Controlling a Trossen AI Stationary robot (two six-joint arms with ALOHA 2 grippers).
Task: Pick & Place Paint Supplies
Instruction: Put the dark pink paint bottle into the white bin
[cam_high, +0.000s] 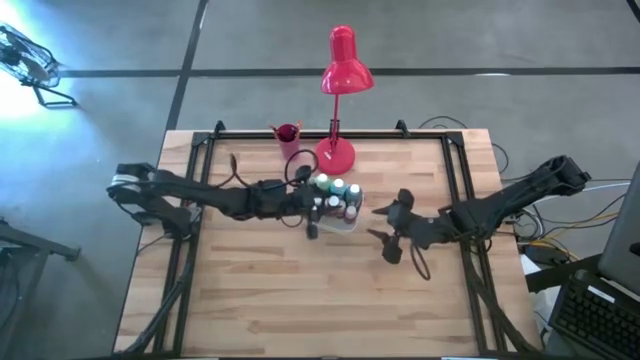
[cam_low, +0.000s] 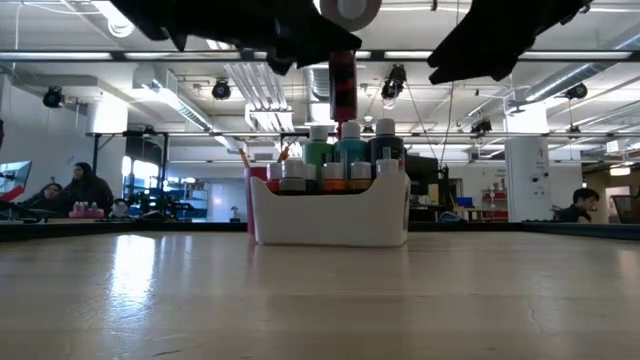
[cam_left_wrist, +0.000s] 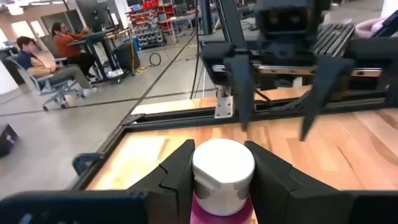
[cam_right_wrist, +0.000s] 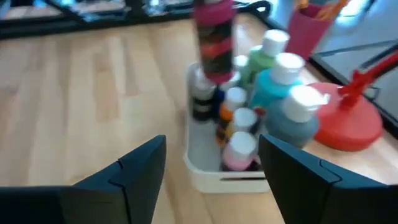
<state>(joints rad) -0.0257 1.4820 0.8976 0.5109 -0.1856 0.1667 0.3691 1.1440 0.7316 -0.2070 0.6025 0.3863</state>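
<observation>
A paint bottle (cam_low: 342, 85) with a magenta-and-red label and a white cap hangs above the white tray (cam_low: 330, 218), which stands on the table. In the tray stand several other bottles (cam_right_wrist: 273, 87) with pale caps, teal, green, orange and pink. My left gripper (cam_left_wrist: 219, 149) reaches in from the table's left and is shut on the raised bottle (cam_right_wrist: 214, 40). My right gripper (cam_right_wrist: 211, 144) is open and hovers just right of the tray (cam_high: 340, 225), pointing at it. Its fingers (cam_high: 382, 232) touch nothing. No brushes lie on the table. My left gripper pinches the bottle at its white cap (cam_left_wrist: 222, 167), one finger on each side. The fingers (cam_left_wrist: 177, 171) come roughly level from the table's left. The bottle hangs upright below them, lifted clear, its base (cam_low: 342, 112) just above the caps of the bottles in the tray.
A red desk lamp (cam_high: 340, 60) has its base (cam_right_wrist: 348, 124) just beyond the tray. A red cup (cam_high: 287, 133) with sticks in it stands by the far edge. A black rail frame (cam_high: 200, 150) borders the table. Bare wood lies toward the near edge. People sit in the room behind (cam_left_wrist: 43, 59).
</observation>
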